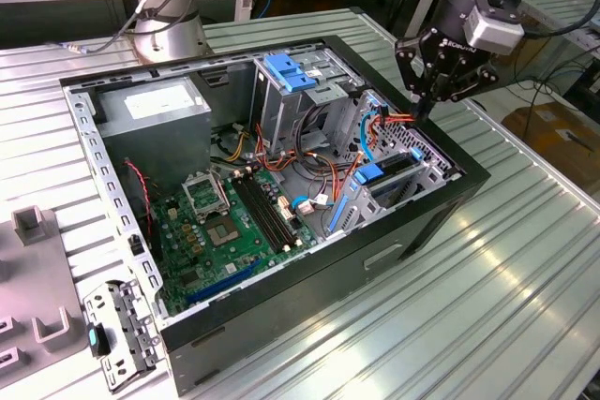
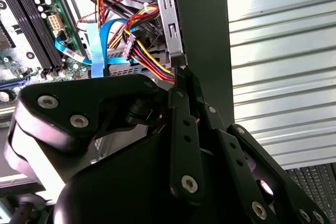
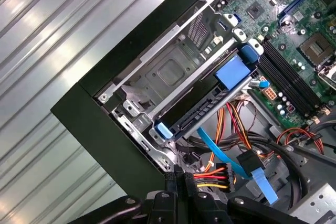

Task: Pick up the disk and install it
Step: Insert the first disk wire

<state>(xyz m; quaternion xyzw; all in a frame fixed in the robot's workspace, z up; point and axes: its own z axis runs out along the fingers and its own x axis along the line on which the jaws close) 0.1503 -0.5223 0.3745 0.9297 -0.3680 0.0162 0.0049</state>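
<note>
Disk [image 3: 202,100] apparently sits in its bay, beside closed gripper [image 3: 181,178].

The table [image 1: 525,278] is shiny ribbed metal. The computer case [image 1: 412,231] has smooth, dull black walls and bare grey metal inside. The green board [image 1: 225,222] looks hard and a bit shiny. The blue clips [image 1: 286,67] are smooth plastic. The gripper [image 1: 427,105] is dull black metal. The wires [image 3: 212,177] have smooth plastic coats.

The open computer case [image 1: 281,259] lies on the desk [image 1: 497,306]. Inside it, the motherboard [image 1: 225,222] sits toward the exterior view's left, the drive cage [image 1: 403,175] toward its right, cables [image 1: 319,161] between them.
</note>
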